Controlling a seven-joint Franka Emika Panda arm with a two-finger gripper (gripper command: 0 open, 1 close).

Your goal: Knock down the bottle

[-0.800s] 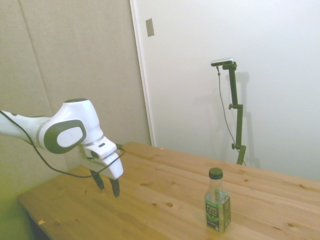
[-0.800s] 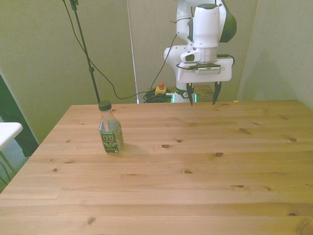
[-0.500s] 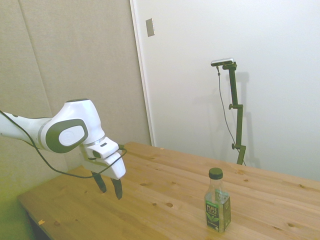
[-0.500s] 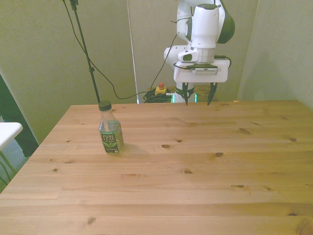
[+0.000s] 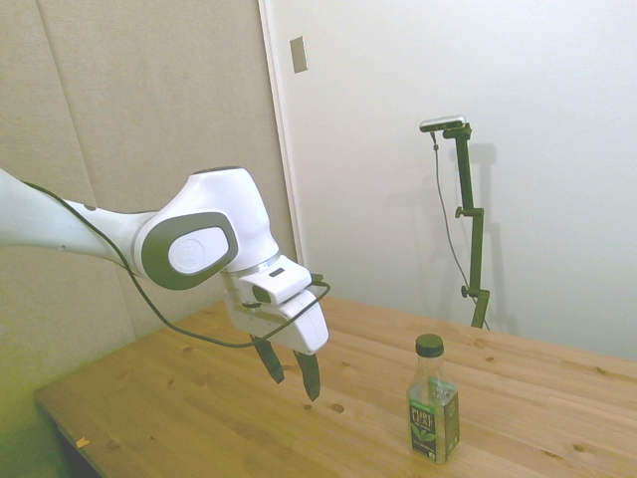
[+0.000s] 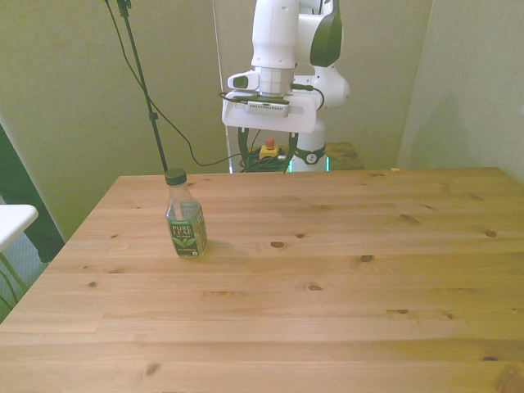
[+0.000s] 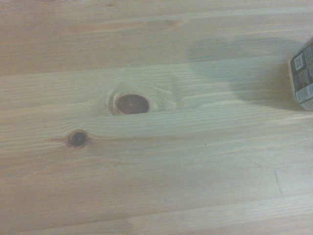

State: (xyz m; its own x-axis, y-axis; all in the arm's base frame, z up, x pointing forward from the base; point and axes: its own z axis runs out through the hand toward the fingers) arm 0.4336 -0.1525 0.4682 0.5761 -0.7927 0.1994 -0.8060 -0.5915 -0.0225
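Bottle upright on the wooden table, lower right of the side view, dark green cap on top, dark green label with white lettering round the lower body. Same bottle in the left part of the front view, a little above the middle, standing near the table's far left corner. Only the edge of the bottle seen at the right border of the wrist view, a grey printed patch of label, with a soft shadow beside it on the boards. Two dark knots in the wood near the middle of that same view, one large and oval, one small and round.

Gripper just left of centre in the side view, hanging above the table with dark fingers pointing down and set apart, nothing between them. Well clear of the bottle, to its left in that view, not touching it. Gripper at upper centre of the front view, above the table's far edge, to the right of the bottle and higher in the frame. Black cable looped along the white arm down to the wrist.
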